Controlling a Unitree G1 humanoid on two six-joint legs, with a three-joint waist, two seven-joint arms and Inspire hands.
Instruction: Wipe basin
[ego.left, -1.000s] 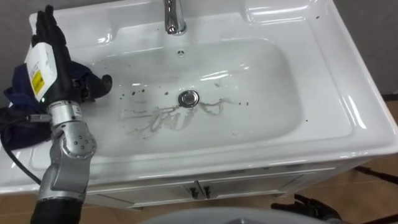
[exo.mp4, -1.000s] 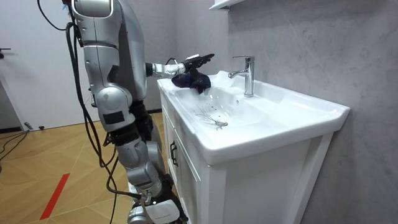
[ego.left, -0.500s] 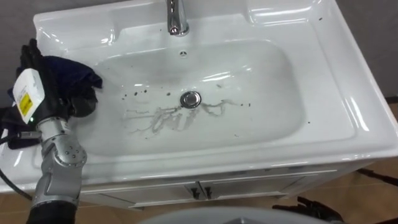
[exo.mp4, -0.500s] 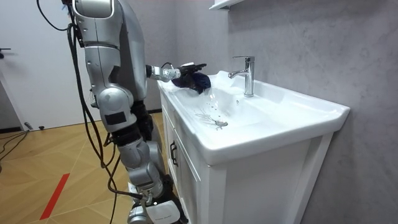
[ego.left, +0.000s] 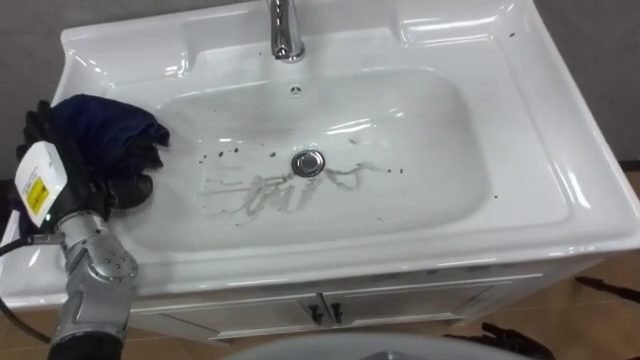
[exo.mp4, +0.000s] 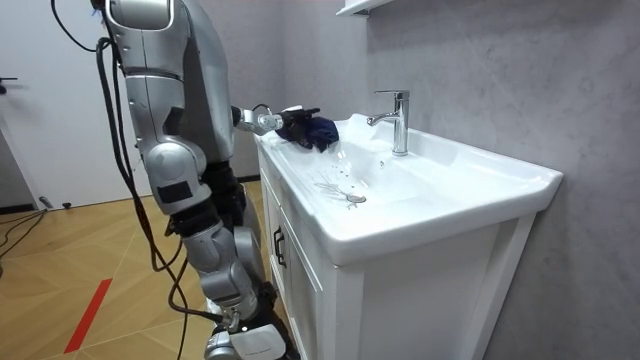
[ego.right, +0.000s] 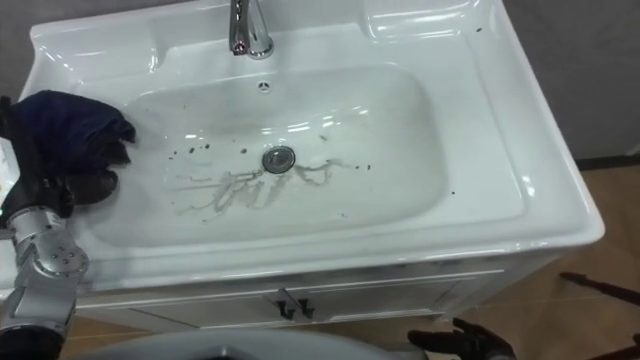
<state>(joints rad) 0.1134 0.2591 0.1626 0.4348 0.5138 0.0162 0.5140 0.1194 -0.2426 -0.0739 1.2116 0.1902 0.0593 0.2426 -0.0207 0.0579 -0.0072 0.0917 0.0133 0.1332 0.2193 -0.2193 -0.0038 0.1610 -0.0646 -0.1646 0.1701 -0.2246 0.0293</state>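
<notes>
A dark blue cloth (ego.left: 105, 125) lies bunched on the left rim of the white basin (ego.left: 430, 120). My left hand (ego.left: 42, 170) rests against the cloth's left side with its fingers stretched along it and the thumb (ego.left: 132, 188) below the bundle; part of the fingers is covered by cloth. In the room view the left hand (exo.mp4: 285, 114) lies against the side of the cloth (exo.mp4: 314, 131). Grey smears and dark specks (ego.left: 270, 190) mark the bowl's floor around the drain (ego.left: 308, 163).
A chrome faucet (ego.left: 286, 30) stands at the back middle of the rim. The basin sits on a white cabinet with doors (ego.left: 320, 310) below its front edge. I stand in front of the basin, a grey wall (exo.mp4: 500, 80) behind it.
My left hand has come down from above the rim against the cloth and drawn back towards me. The cloth's bundle now covers part of the hand.
</notes>
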